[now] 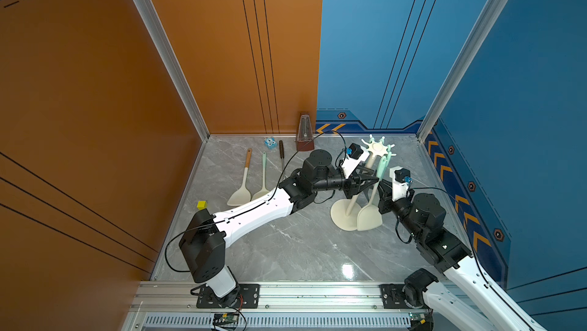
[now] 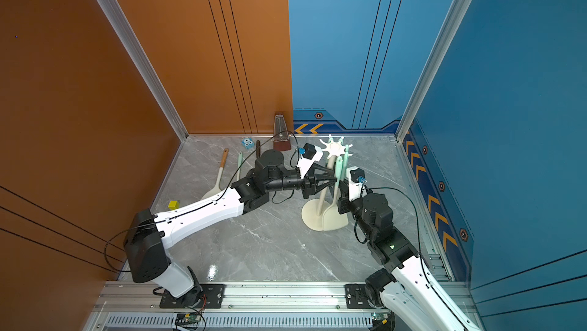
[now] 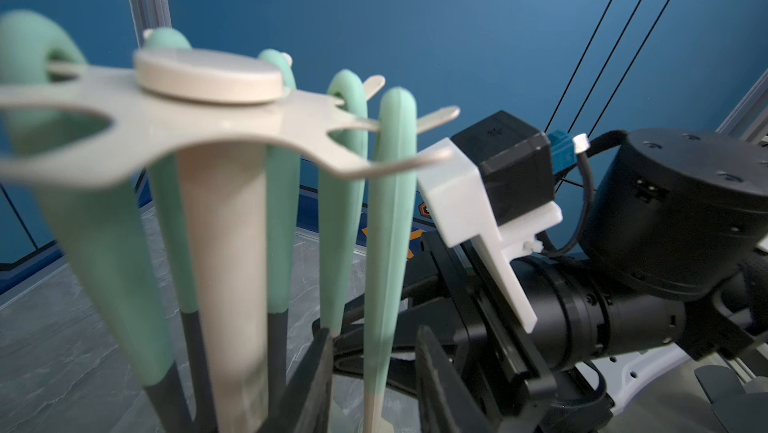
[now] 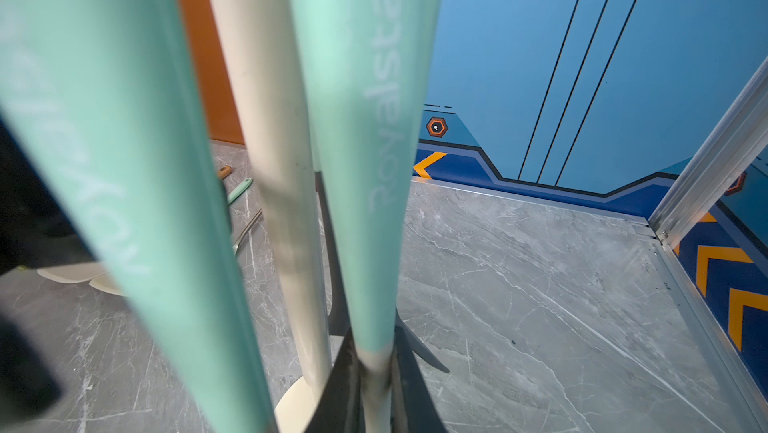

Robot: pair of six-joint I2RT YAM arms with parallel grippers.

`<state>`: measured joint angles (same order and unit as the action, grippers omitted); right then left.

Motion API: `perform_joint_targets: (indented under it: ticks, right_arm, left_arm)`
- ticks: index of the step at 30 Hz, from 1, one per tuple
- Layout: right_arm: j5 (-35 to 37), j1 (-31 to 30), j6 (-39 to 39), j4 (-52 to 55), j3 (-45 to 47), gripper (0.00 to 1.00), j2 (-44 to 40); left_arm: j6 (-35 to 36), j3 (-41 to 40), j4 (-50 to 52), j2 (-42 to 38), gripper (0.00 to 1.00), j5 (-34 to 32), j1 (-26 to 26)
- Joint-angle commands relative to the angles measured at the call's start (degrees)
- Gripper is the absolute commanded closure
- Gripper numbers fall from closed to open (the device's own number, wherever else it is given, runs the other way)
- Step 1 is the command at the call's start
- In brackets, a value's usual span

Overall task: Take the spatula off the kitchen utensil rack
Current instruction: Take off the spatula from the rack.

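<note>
The kitchen utensil rack (image 1: 344, 216) stands at the back right, its white crown (image 3: 208, 119) hung with several mint-handled utensils. The spatula (image 1: 370, 218) hangs from it, cream blade low beside the rack's base. My left gripper (image 3: 376, 329) reaches in from the left; its jaws straddle the spatula's mint handle (image 3: 390, 223) with a gap on both sides. My right gripper (image 4: 374, 352) comes in from the right. It is shut on the neighbouring mint-handled utensil (image 4: 365, 161), where the mint turns cream. In both top views the two grippers meet at mid-height of the rack (image 2: 319, 218).
Two cream spatulas (image 1: 243, 186) (image 1: 262, 180) and a thin dark tool (image 1: 281, 154) lie on the table at the left. A blue toy cube (image 1: 270, 143) and a brown metronome (image 1: 305, 134) stand at the back. A yellow cube (image 1: 201, 204) sits near the left wall.
</note>
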<state>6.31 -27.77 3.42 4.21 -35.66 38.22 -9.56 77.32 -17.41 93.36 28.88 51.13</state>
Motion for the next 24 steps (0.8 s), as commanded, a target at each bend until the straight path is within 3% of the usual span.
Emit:
perform_joint_targets:
  ticks: [1, 15, 24]
  right_arm:
    - [1.3, 0.1, 1.1, 6.1, 2.3, 1.0, 1.2]
    - [1.3, 0.2, 1.1, 5.8, 2.4, 1.0, 1.5]
    - [1.5, 0.3, 1.2, 5.9, 2.5, 1.0, 1.6]
  left_arm:
    - [-0.5, 2.0, -1.2, 0.9, 0.67, -0.3, 0.8]
    - [-1.2, 4.5, -1.2, 3.3, 0.71, 0.2, 2.4]
    - [-1.1, 5.2, -1.2, 3.2, 0.92, 1.6, 2.7]
